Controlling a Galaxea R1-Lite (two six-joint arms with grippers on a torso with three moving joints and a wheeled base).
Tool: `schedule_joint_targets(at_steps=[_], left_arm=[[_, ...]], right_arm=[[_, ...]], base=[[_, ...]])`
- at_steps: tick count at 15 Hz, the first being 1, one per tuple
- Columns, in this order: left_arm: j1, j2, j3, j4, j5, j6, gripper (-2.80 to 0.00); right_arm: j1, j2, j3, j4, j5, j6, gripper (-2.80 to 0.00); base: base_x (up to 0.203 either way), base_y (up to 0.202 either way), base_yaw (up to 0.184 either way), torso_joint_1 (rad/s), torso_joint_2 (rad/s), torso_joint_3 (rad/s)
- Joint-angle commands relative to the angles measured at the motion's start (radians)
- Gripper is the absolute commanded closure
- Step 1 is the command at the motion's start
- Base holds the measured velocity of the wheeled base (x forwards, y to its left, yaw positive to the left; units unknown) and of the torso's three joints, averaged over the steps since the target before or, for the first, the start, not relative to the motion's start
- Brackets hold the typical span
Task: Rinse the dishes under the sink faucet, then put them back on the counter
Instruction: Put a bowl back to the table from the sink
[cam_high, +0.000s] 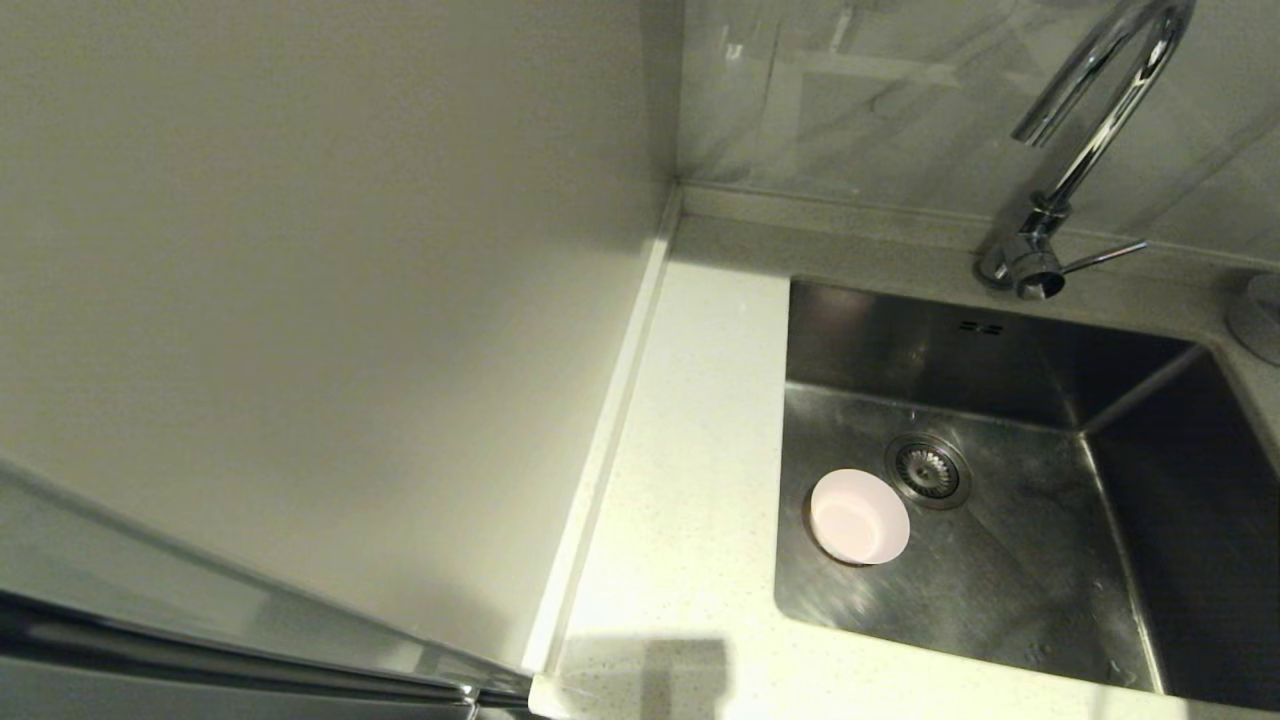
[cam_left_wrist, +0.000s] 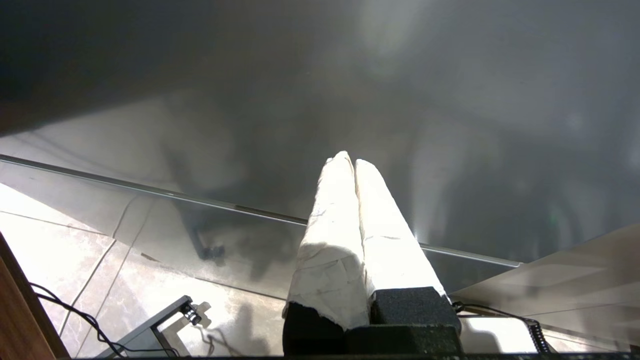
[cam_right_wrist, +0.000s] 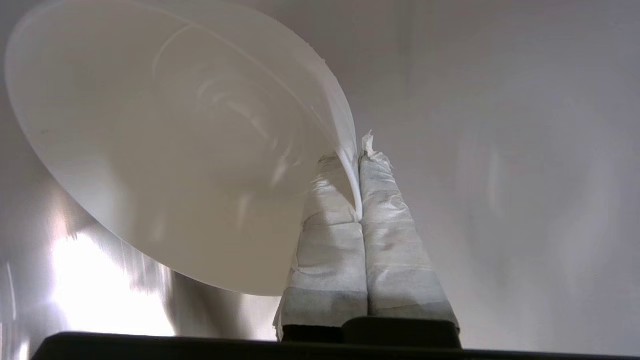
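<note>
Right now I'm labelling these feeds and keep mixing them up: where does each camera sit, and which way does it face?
Head view: on the robot's head, looking down at the counter, sink, faucet and a pink bowl; no arm shows.
Left wrist view: behind the left gripper, shut and empty, facing a floor and a dark panel.
Right wrist view: behind the right gripper, pinching a pale bowl by its rim.
Shared: no object appears in two views; both wrist views show taped fingers.
</note>
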Motion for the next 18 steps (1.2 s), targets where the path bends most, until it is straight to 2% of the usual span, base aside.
schedule_joint_targets(at_steps=[1,3,7,12,15,18], left_arm=[[0.0,-0.003,0.0,0.0,0.0,-0.001,0.0],[0.0,-0.003,0.0,0.0,0.0,-0.001,0.0],[0.0,-0.004,0.0,0.0,0.0,0.0,0.0],[0.0,-0.003,0.0,0.0,0.0,-0.001,0.0],[0.0,-0.003,0.0,0.0,0.0,0.001,0.0],[0.0,-0.003,0.0,0.0,0.0,-0.001,0.0]], right_arm=[[-0.069,0.038,-0.001,0.382,0.039,0.016,0.0],[-0.097,0.094,-0.002,0.482,0.068,0.02,0.0],[-0.105,0.225,-0.062,0.499,0.074,0.066,0.0],[-0.099,0.343,-0.116,0.359,0.067,0.067,0.0],[-0.071,0.413,-0.185,0.341,0.065,0.069,0.0],[-0.036,0.439,-0.198,0.327,0.066,0.07,0.0]], base=[[0.0,0.0,0.0,0.0,0.0,0.0],[0.0,0.0,0.0,0.0,0.0,0.0],[0.0,0.0,0.0,0.0,0.0,0.0],[0.0,0.0,0.0,0.0,0.0,0.0],[0.0,0.0,0.0,0.0,0.0,0.0],[0.0,0.0,0.0,0.0,0.0,0.0]])
